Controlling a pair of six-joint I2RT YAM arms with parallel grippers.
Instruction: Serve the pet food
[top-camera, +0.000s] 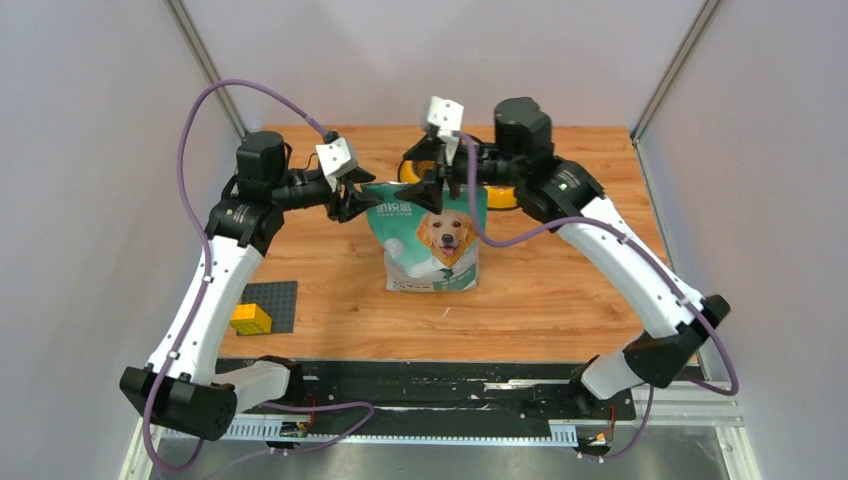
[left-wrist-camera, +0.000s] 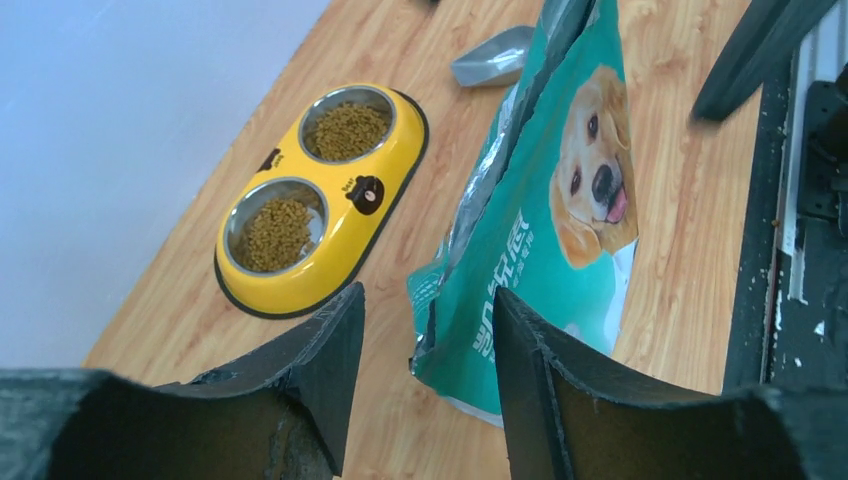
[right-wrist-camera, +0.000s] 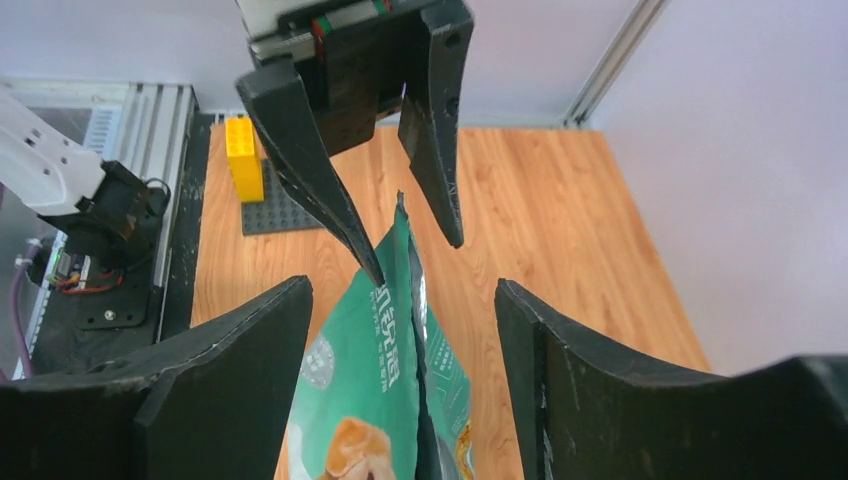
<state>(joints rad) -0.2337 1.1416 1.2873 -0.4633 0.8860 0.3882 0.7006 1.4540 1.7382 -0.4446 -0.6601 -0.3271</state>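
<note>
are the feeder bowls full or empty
Partly full: both bowls in the feeder hold kibble, though bare steel shows at one bowl's side.

A wooden table (top-camera: 560, 300) bears a teal pouch (top-camera: 435, 245), yellow feeder (left-wrist-camera: 320, 200), grey scoop (left-wrist-camera: 490, 58) and baseplate (top-camera: 280, 298).

Setting: you are working in a robotics lab test cell.
Enclosure: plain pale wall panels (top-camera: 90, 150) close you in on the left, back and right, joined by bare metal frame posts (top-camera: 205, 65).
Work surface: a wood-grain tabletop (top-camera: 560, 300) fills the floor of the cell.
Mounting: the left arm (top-camera: 205, 300) and right arm (top-camera: 630, 260) stand on a black base plate (top-camera: 450, 385), with a slotted aluminium rail (top-camera: 450, 430) along your near edge.
Cabling: purple cables (top-camera: 190, 130) loop exposed along the arms; red wires (right-wrist-camera: 85, 285) hang open beside the rail.
Bench props: a grey studded baseplate (top-camera: 278, 298) carries a yellow building brick (top-camera: 250, 318) at your near-left corner.
</note>
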